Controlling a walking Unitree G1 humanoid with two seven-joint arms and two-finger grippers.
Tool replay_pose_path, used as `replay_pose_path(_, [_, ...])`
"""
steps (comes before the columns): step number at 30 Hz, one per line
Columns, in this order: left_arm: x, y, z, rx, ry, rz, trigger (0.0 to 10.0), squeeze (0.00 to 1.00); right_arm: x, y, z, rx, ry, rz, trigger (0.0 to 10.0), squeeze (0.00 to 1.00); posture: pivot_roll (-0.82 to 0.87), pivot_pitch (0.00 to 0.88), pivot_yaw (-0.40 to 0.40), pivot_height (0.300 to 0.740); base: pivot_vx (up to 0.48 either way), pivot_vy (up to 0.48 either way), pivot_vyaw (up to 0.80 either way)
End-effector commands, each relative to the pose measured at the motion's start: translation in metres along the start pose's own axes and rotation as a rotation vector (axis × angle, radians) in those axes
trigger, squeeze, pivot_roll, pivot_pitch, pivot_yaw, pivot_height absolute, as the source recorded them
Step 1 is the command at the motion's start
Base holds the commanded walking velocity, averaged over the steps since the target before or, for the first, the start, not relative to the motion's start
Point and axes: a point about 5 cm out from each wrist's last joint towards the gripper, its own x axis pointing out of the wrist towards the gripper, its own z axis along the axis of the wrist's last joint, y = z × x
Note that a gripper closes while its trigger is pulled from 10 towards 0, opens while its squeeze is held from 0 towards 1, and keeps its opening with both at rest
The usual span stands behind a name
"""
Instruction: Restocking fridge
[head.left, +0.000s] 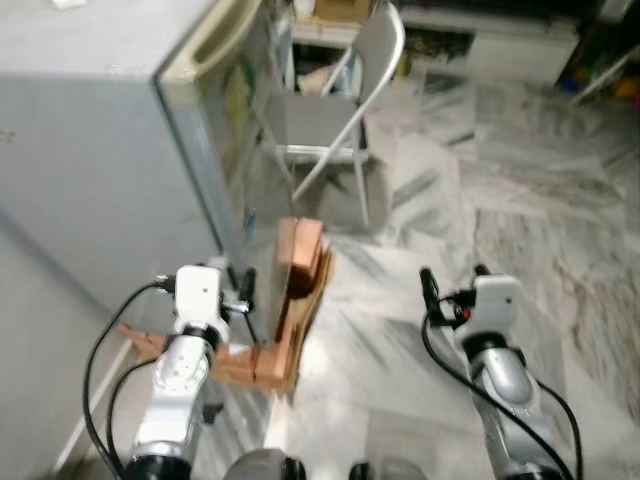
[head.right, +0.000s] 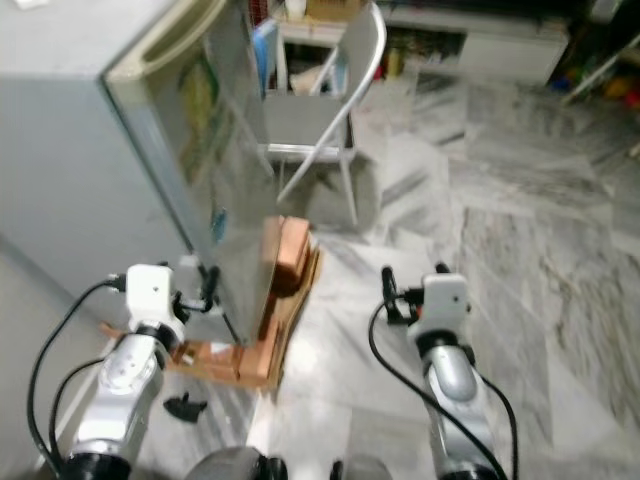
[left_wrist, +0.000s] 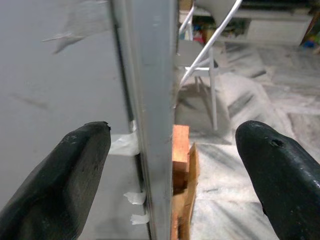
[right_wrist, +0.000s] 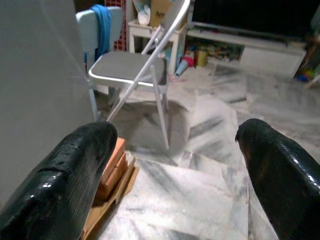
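black fingers of the left pincer (head.left: 235, 290) are spread wide, with the fridge (head.left: 110, 150) door's front edge lined up between them in the left wrist view; nothing is gripped. the right pincer (head.left: 452, 285) is likewise held open and empty over the marble floor (head.left: 520, 220). the step in hand is judged to be opening the fridge, which is shut; the door edge or its cream handle strip (head.left: 215, 40) would need to be caught and pulled. smooth grey metal is seen on the fridge, raised on rough orange bricks (head.left: 300, 255) and wood. a folding metal chair (head.left: 345, 100) is seen beyond.
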Motion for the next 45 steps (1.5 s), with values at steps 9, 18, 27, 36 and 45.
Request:
replay_pose_path(9, [0.014, 0.002, 0.008, 0.003, -0.022, -0.015, 10.0, 0.0, -0.002, 0.0, 0.002, -0.15, 0.015, -0.003, 10.0, 0.0, -0.01, 0.069, -0.01, 0.74, 0.0, 0.0, 0.0])
replay_pose_path(18, [0.021, 0.001, 0.018, 0.009, -0.073, -0.062, 10.0, 0.0, 0.0, 0.016, 0.008, -0.117, 0.001, 0.059, 10.0, 0.0, -0.02, 0.069, 0.012, 0.74, 0.137, 0.0, 0.0])
replay_pose_path(27, [0.018, -0.003, 0.014, 0.002, -0.066, -0.058, 10.0, 0.0, -0.003, 0.022, 0.011, -0.062, -0.02, 0.108, 10.0, 0.0, -0.02, 0.08, 0.01, 0.74, 0.376, 0.0, 0.0])
replay_pose_path(36, [0.016, -0.003, 0.014, -0.024, -0.064, -0.045, 10.0, 0.0, -0.006, 0.021, 0.018, -0.062, -0.058, 0.113, 10.0, 0.0, -0.01, 0.104, -0.004, 0.74, 0.0, 0.0, 0.0])
replay_pose_path(45, [0.015, -0.004, 0.018, -0.04, -0.081, -0.048, 10.0, 0.0, -0.007, 0.019, 0.022, -0.03, -0.069, 0.092, 10.0, 0.0, -0.01, 0.128, -0.011, 0.74, 0.061, 0.0, 0.45])
